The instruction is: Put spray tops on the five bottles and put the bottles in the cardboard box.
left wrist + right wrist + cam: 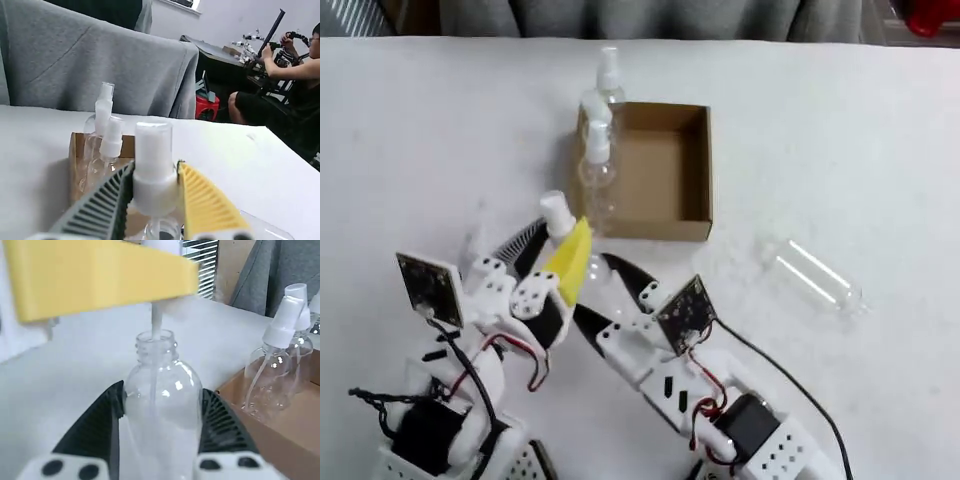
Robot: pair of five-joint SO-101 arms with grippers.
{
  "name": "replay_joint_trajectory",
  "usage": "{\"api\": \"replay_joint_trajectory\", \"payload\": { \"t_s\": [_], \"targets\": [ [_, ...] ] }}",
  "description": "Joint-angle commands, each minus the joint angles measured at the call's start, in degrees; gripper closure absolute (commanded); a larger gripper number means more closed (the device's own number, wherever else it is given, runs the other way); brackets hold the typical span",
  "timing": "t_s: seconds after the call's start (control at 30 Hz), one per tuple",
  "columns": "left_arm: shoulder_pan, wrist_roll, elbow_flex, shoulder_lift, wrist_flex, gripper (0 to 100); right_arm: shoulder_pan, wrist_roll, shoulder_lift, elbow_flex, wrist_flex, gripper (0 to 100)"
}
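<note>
My left gripper [152, 175] is shut on a white spray top [153, 170], held between its grey and yellow fingers. The top's thin tube [156, 320] hangs into the open neck of a clear bottle [161, 400]. My right gripper [161, 395] is shut on that upright bottle with its black fingers. In the high view both grippers meet just in front of the cardboard box [650, 170], the spray top [558, 213] above the bottle [605, 272]. Three capped bottles [597, 165] stand along the box's left wall; I cannot tell whether inside or outside. One uncapped bottle [815, 277] lies to the right.
The white table [840, 150] is bare right of and behind the box. A grey cloth [100, 55] hangs past the far edge. The box's near wall [280, 435] is close beside the held bottle.
</note>
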Motion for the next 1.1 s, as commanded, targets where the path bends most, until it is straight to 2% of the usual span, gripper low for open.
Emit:
{"api": "replay_joint_trajectory", "payload": {
  "t_s": [0.0, 0.17, 0.77, 0.97, 1.07],
  "targets": [
    [1.5, -1.6, -0.6, -2.7, 2.6, 98, 0.6, -0.1, -0.5, -0.7, 0.4, 98.4],
    [6.1, -1.7, -0.4, -6.5, 6.5, 98, 0.6, -0.2, -0.5, -0.7, 0.4, 98.4],
    [6.1, -1.8, 2.8, -6.6, 6.3, 98, 2.8, -0.2, -0.5, -0.1, 0.0, 98.4],
    [6.1, -7.6, 3.2, -6.6, 6.9, 98, 2.9, -0.2, -0.5, -0.1, 0.0, 98.4],
    [6.1, -7.8, 3.0, -6.6, 6.9, 98, 2.9, -0.2, -0.6, -0.1, 0.0, 98.4]
  ]
}}
